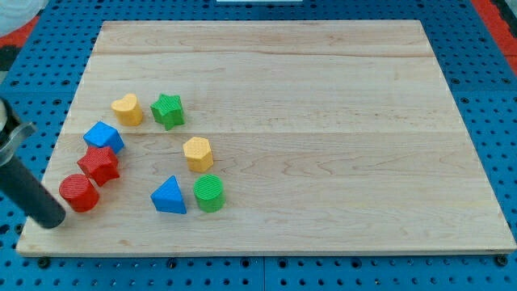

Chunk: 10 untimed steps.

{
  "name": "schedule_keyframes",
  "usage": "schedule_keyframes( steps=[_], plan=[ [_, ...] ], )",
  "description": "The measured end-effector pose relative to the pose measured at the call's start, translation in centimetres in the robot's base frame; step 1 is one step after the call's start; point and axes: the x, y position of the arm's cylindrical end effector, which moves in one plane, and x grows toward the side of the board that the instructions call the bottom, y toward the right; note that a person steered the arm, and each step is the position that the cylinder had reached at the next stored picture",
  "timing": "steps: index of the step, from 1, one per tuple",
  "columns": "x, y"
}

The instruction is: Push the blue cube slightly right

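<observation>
The blue cube [103, 137] sits near the left edge of the wooden board [323, 97]. A red star [99, 164] touches it from below, and a red cylinder [79, 193] lies just below the star. My dark rod comes in from the view's left, and my tip [53, 221] rests at the board's bottom left corner. The tip is just left of and below the red cylinder, well below the blue cube and apart from it.
A yellow heart [127, 109] and a green star [168, 111] lie above and right of the blue cube. A yellow hexagonal block [198, 153], a blue triangular block [169, 196] and a green cylinder [209, 192] lie to the right.
</observation>
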Motion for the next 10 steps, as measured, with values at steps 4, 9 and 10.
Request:
schedule_keyframes(
  steps=[4, 9, 10],
  plan=[
    [-9.5, -1.4],
    [-12.2, 4.9],
    [-11.5, 3.5]
  ],
)
